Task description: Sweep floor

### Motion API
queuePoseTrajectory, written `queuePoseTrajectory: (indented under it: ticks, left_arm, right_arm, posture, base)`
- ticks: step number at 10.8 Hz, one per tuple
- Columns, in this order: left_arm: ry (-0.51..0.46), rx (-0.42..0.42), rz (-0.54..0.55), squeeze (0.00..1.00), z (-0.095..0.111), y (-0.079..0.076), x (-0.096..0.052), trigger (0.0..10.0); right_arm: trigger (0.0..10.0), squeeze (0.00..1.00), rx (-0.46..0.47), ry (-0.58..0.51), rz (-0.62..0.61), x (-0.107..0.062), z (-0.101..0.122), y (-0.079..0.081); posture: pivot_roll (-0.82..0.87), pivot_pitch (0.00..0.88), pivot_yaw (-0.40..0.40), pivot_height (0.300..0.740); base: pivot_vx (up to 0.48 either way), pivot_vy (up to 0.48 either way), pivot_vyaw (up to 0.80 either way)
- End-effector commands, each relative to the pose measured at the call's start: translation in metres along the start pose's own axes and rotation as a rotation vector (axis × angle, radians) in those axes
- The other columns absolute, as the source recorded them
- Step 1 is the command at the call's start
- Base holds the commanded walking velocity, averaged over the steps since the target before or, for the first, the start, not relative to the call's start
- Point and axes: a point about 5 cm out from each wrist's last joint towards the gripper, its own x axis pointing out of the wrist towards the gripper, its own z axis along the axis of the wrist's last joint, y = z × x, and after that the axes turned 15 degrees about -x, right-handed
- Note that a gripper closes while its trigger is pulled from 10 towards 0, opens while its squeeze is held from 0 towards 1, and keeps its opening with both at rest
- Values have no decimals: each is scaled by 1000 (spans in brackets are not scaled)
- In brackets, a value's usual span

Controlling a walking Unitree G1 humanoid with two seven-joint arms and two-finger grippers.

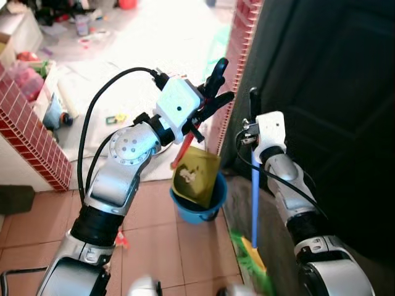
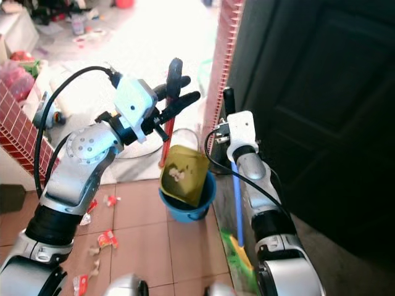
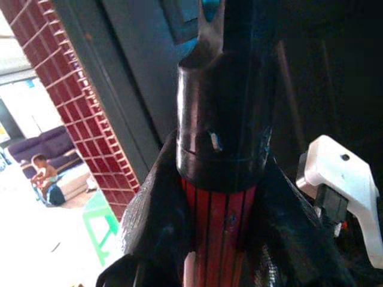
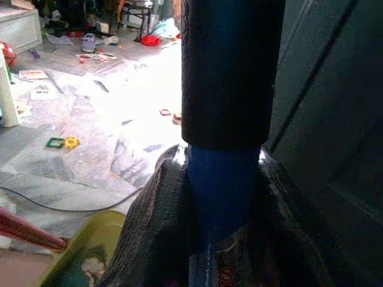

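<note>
My left gripper (image 1: 207,105) is raised and shut on the red dustpan handle (image 1: 184,148), just under its black cap (image 3: 224,119). The yellow-green dustpan (image 1: 196,176) hangs tilted over a blue bucket (image 1: 208,209), with dirt showing on its face. To the right, beside the dark door, my right gripper (image 1: 253,131) is shut on the blue broom handle (image 1: 254,203) below its black grip (image 4: 227,72). The broom's green and yellow head (image 1: 252,254) rests low by the door.
A red brick pillar (image 1: 239,49) and a dark door (image 1: 333,123) stand right of the bucket. A low brick wall (image 1: 31,129) runs on the left. Scraps of litter (image 2: 105,237) lie on the tiles. Toys and clutter (image 1: 114,118) cover the bright floor beyond. A person (image 3: 45,173) sits far off.
</note>
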Motion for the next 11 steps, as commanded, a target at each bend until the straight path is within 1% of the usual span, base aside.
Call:
queuePoseTrajectory:
  ticks: [1, 2, 3, 4, 5, 7, 8, 9, 10, 11]
  left_arm:
    - [-25, 48, -43, 0, 10, -4, 4, 10000]
    - [-12, 100, -110, 0, 11, -11, 7, 10000]
    - [-18, 181, -224, 0, 16, -23, 8, 10000]
    - [-13, 286, -338, 0, 22, -34, 10, 10000]
    - [-7, 370, -451, 0, 26, -44, 11, 10000]
    - [43, 468, -582, 0, 27, -53, 7, 10000]
    - [49, 481, -604, 0, 29, -54, 5, 10000]
    - [25, 495, -603, 0, 36, -55, 6, 10000]
    - [19, 460, -611, 0, 37, -57, 7, 10000]
    - [33, 381, -660, 0, 32, -69, 2, 10000]
  right_arm:
    - [10000, 0, 1, 2, -20, -1, -2, -5]
    - [10000, 0, 2, 3, -21, 0, -2, -5]
    - [10000, 0, 2, 3, -21, 0, -2, -5]
    - [10000, 0, 1, 3, -19, 0, -2, -5]
    - [10000, 0, 1, 2, -19, 0, -2, -4]
    - [10000, 0, 1, -1, -22, 0, -2, -5]
    - [10000, 0, -2, 2, -20, -1, -3, -5]
    - [10000, 0, -3, 5, -20, -1, -4, -5]
    - [10000, 0, -4, 4, -17, 1, -3, -5]
    - [10000, 0, -8, -2, -7, 2, -1, -3]
  posture:
    - [-95, 44, -34, 740]
    - [-89, 47, -36, 740]
    - [-87, 47, -38, 740]
    - [-77, 50, -42, 740]
    - [-76, 49, -41, 740]
    - [-78, 52, -39, 740]
    - [-77, 52, -42, 740]
    - [-76, 51, -43, 740]
    - [-71, 50, -52, 740]
    - [-70, 50, -53, 740]
  base:
    - [0, 0, 0]
    - [0, 0, 0]
    - [0, 0, 0]
    - [0, 0, 0]
    - [0, 0, 0]
    - [0, 0, 0]
    - [0, 0, 0]
    - [0, 0, 0]
    - [0, 0, 0]
    - [0, 0, 0]
